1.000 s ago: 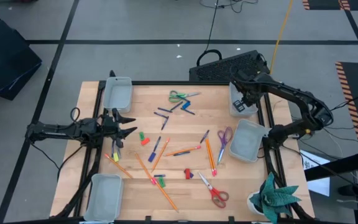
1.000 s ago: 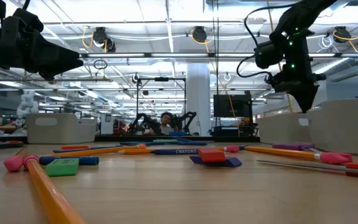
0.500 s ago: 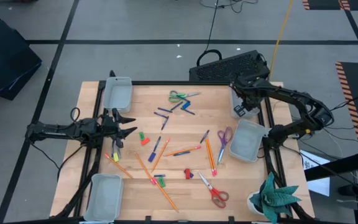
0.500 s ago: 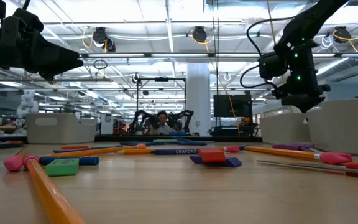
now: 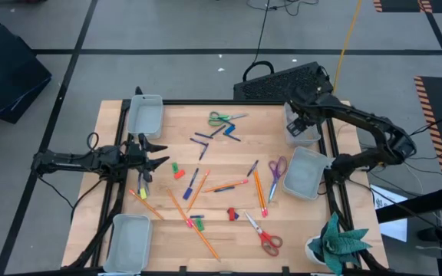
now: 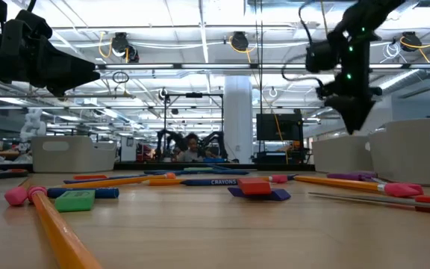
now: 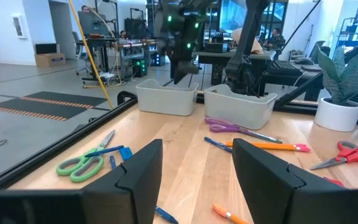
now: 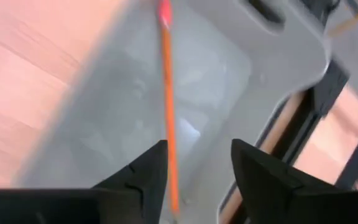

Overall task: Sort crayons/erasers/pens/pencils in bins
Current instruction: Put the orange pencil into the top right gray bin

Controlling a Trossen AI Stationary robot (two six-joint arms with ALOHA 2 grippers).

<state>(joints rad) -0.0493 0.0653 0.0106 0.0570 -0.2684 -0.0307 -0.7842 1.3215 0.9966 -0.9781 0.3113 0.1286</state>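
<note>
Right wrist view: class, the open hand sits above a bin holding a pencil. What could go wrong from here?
1. The pencil lies slanted in the bin; it might end propped on the wall.
2. The right hand hangs close above the bin's rim and could nudge it.
3. The second bin stands close beside and may get bumped.

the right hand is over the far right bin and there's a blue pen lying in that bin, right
Not a pen. The right wrist view shows an orange pencil in the bin. The right hand is over the far right bin, as the high view shows.
</note>
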